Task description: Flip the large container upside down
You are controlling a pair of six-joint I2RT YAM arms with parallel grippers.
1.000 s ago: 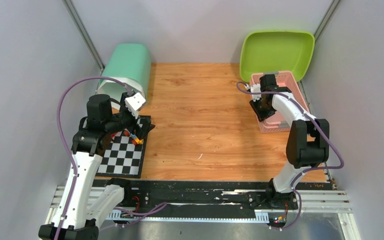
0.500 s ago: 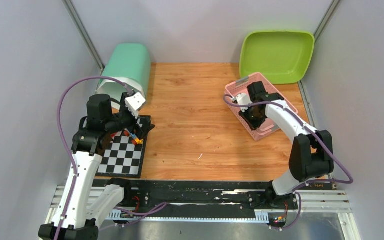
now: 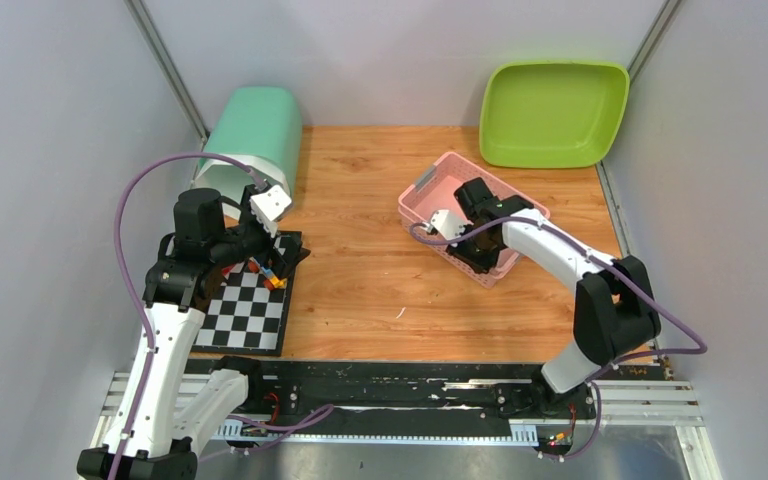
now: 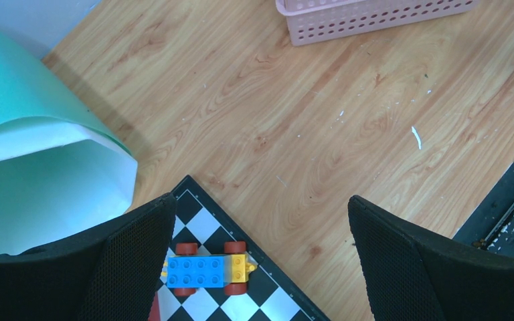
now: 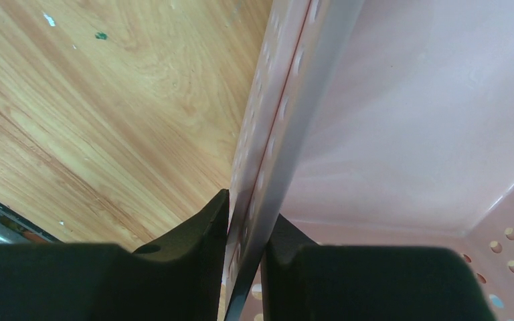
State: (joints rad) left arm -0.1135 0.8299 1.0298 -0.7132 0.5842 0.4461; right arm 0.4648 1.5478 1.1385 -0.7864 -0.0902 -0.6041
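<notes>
Basket (image 3: 438,186), pink and perforated, sits right of centre in the top view, on the wooden table (image 3: 380,290), with its opening facing up. I take it to be the container meant, since it is the one thing an arm has hold of. Whether its base rests flat on the wood or is slightly raised, I cannot tell.

The right gripper (image 5: 246,217) reaches into it from the lower right of the top view. In the right wrist view its two black fingers are pinched together on a thin side wall, one finger inside and one outside. The grip sits low on the wall's edge, and the wood shows just beyond.

So the grasp looks made, and the turn itself is not yet done. The next move calls for sliding the basket, still upright, further left across the table. The wrist then has to roll until the opening faces down, and the basket must be set down before letting go. A thin wall held at one point may swing or slip as the weight shifts, so the roll should be slow.

The left gripper (image 4: 261,221) hangs spread wide and holds nothing, above a toy car (image 4: 204,271) on a chequered board (image 3: 250,315) at lower left. A teal bin (image 3: 255,135) lies at upper left, a green tray (image 3: 550,110) at upper right, the bin well apart from the basket, the tray close beside it.
</notes>
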